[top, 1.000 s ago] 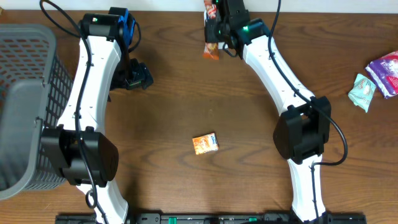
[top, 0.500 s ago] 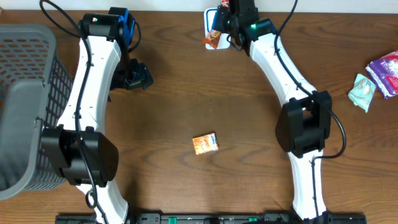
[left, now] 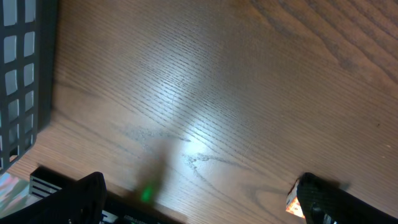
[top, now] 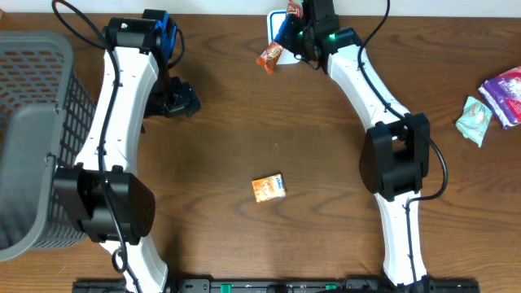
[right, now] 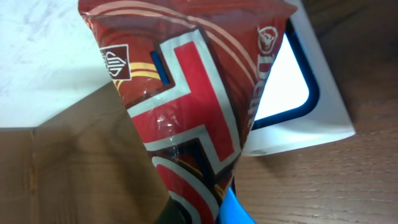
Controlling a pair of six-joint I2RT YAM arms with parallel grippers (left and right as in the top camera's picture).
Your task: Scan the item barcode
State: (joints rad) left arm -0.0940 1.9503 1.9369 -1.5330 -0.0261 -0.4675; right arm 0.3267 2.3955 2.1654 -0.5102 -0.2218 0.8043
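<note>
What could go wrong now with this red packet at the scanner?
The red foil snack packet is pinched only around its middle in the shut right gripper, so it could twist or slip. No barcode shows on its crinkled near face, and it covers only part of the dark-rimmed window of the white scanner, so a read may fail.

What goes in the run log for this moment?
right claw: shut on snack packet, held by scanner | left claw: open, empty | orange box: untouched, away from both claws
</note>
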